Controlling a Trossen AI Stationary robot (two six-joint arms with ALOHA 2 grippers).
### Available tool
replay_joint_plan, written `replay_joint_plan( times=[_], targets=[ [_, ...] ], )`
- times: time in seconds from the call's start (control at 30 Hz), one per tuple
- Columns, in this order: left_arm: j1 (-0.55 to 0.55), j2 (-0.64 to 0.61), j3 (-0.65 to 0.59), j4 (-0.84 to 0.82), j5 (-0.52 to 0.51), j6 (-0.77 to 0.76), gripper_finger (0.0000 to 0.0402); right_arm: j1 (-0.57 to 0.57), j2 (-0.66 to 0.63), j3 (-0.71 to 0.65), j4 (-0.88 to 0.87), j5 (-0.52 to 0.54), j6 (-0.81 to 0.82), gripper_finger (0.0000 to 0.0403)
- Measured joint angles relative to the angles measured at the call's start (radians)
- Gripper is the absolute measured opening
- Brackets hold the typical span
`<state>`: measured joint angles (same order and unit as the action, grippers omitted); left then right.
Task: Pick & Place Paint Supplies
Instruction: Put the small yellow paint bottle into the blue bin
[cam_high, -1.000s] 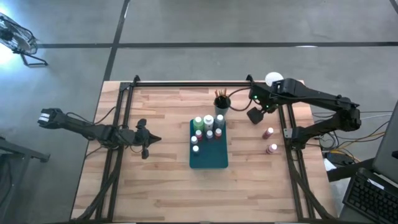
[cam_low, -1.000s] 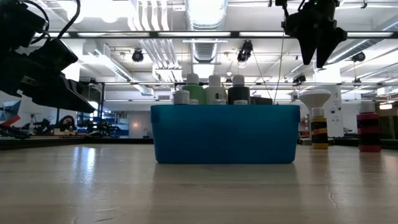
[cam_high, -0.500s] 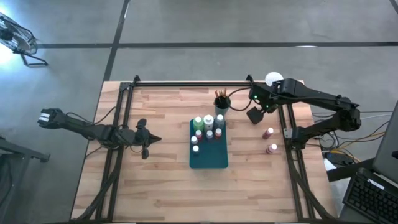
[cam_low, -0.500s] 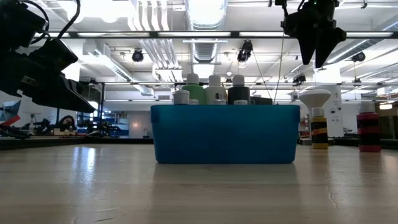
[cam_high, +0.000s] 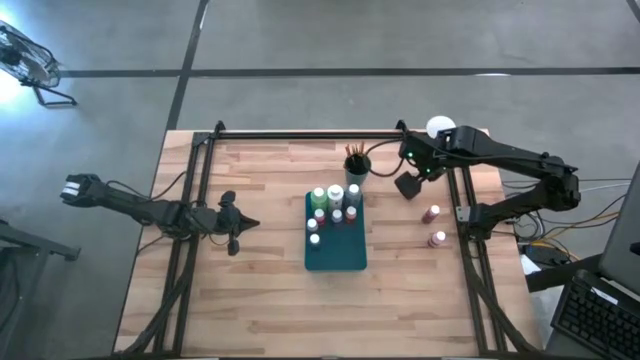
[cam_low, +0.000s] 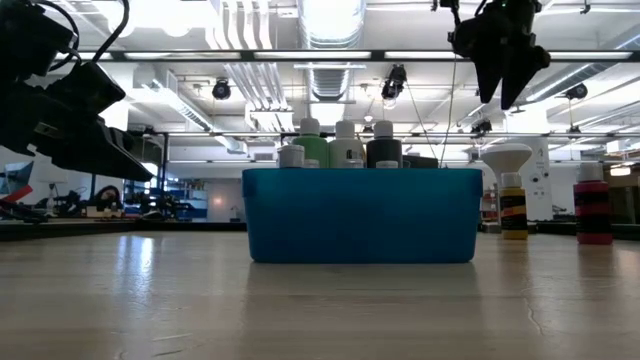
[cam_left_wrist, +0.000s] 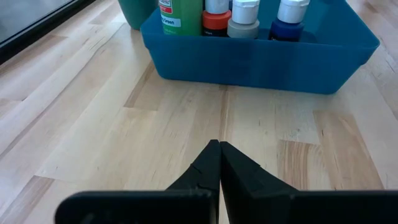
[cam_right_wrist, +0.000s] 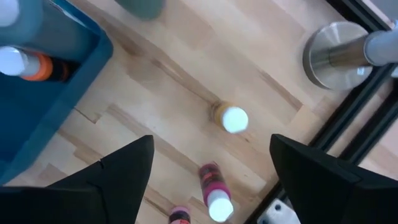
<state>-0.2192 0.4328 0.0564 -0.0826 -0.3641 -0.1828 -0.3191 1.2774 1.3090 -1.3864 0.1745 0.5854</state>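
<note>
A teal tray stands mid-table with several white-capped paint bottles upright in its far half; they also show in the left wrist view. Beyond the tray, a dark cup holds brushes. Three more bottles stand on the wood to the tray's right: a yellowish one, a pink one and another at the picture's edge. My right gripper hangs open high above them, pointing down, its fingers wide apart. My left gripper rests shut at the table's left, pointing at the tray.
A white-domed object on a metal stand sits at the far right corner, close to the loose bottles. Black frame rails run along the table's far, left and right sides. Bare wood lies near the front edge.
</note>
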Motion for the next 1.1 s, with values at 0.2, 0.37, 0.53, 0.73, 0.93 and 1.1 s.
replay_joint_plan(
  times=[0.2,0.37,0.53,0.73,0.93,1.1],
  targets=[
    [0.0,0.0,0.0,0.0,0.0,0.0,0.0007,-0.001,0.034,-0.005,0.03,0.0,-0.019,0.0324],
    [0.0,0.0,0.0,0.0,0.0,0.0,0.0007,-0.003,0.096,-0.006,0.026,-0.019,-0.04,0.0306],
    [0.0,0.0,0.0,0.0,0.0,0.0,0.0007,-0.006,0.109,-0.015,-0.014,-0.018,-0.039,0.0284],
    [0.0,0.0,0.001,0.0,0.0,0.0,0.0007,-0.046,0.064,-0.089,0.039,-0.02,-0.039,0.0283],
    [0.0,0.0,0.001,0.0,0.0,0.0,0.0007,-0.124,0.045,-0.193,0.113,-0.071,-0.068,0.0301],
    [0.0,0.0,0.001,0.0,0.0,0.0,0.0007,-0.157,0.037,-0.251,0.166,-0.094,-0.092,0.0306]
  ],
)
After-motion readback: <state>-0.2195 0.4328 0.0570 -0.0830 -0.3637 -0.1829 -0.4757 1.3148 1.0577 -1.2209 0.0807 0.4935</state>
